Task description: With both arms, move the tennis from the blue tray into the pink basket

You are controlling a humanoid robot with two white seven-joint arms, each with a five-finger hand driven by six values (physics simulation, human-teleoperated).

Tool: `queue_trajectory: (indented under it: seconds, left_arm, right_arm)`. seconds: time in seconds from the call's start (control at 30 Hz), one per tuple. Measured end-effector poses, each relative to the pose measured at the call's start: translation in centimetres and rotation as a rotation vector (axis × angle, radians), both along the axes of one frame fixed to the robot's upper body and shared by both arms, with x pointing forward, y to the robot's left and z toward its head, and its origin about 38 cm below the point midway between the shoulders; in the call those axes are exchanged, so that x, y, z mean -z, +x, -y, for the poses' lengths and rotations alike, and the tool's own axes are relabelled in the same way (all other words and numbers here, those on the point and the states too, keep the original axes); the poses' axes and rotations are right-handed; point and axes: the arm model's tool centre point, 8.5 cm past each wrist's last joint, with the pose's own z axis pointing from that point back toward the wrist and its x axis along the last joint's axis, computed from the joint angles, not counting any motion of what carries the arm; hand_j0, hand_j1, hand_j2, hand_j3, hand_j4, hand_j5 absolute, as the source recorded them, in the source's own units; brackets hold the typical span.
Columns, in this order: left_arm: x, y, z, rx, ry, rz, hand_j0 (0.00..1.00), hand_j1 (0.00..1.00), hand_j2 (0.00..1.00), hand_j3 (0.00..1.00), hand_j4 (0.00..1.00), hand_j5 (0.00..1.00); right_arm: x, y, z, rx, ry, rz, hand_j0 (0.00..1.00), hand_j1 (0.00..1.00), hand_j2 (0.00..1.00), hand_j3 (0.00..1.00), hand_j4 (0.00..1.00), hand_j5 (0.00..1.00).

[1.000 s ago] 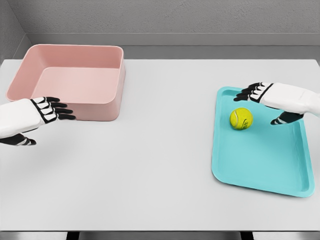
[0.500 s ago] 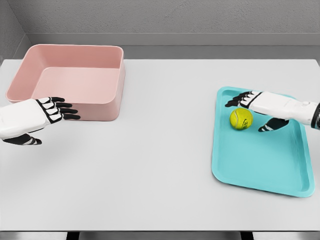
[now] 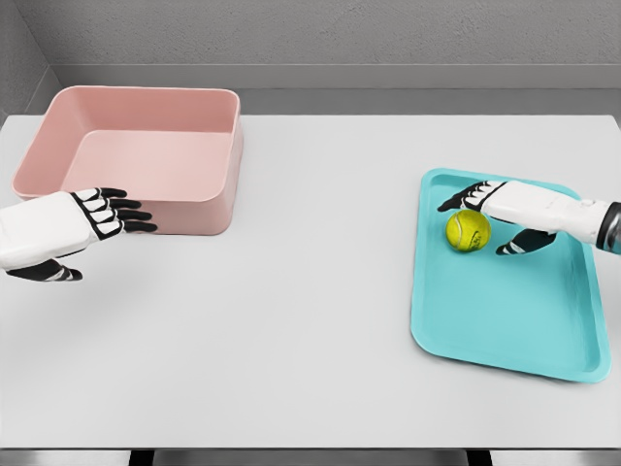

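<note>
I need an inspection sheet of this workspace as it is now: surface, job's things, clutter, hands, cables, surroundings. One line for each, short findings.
Surface: white table, flat, no marks seen.
Job's things: tennis ball lies in the far part of the blue tray, at the table's right; pink basket at far left, nothing inside.
Clutter: nothing seen.
Hands: right hand over the ball, fingers spread around it, not closed on it; left hand open, in front of the basket.
Cables: nothing seen.
Surroundings: grey wall behind the table.
</note>
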Motion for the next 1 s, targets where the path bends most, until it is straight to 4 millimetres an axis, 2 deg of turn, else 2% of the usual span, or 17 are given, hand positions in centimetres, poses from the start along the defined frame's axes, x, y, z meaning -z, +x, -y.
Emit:
queue_trajectory:
  seconds: [0.4,0.5,0.7,1.0]
  left_arm:
    - [-0.2,0.0,0.0,-0.001,-0.002,0.005,1.00,1.00,1.00,1.00,1.00,1.00]
    - [-0.3,0.1,0.0,0.000,-0.003,0.006,1.00,1.00,1.00,1.00,1.00,1.00]
    - [-0.3,0.0,0.0,0.001,-0.004,0.006,1.00,1.00,1.00,1.00,1.00,1.00]
    - [-0.4,0.0,0.0,0.001,0.000,0.007,1.00,1.00,1.00,1.00,1.00,1.00]
  right_arm:
    - [1.0,-0.1,-1.1,-0.021,0.004,-0.026,0.90,0.90,0.90,0.90,0.90,0.90]
    - [1.0,-0.1,-1.1,-0.022,0.002,-0.029,0.83,0.83,0.83,0.83,0.83,0.83]
    - [1.2,-0.1,-1.0,-0.017,-0.001,-0.033,0.82,0.82,0.82,0.82,0.82,0.82]
    - [1.5,-0.2,-0.8,-0.013,-0.007,-0.049,0.71,0.71,0.71,0.71,0.71,0.71]
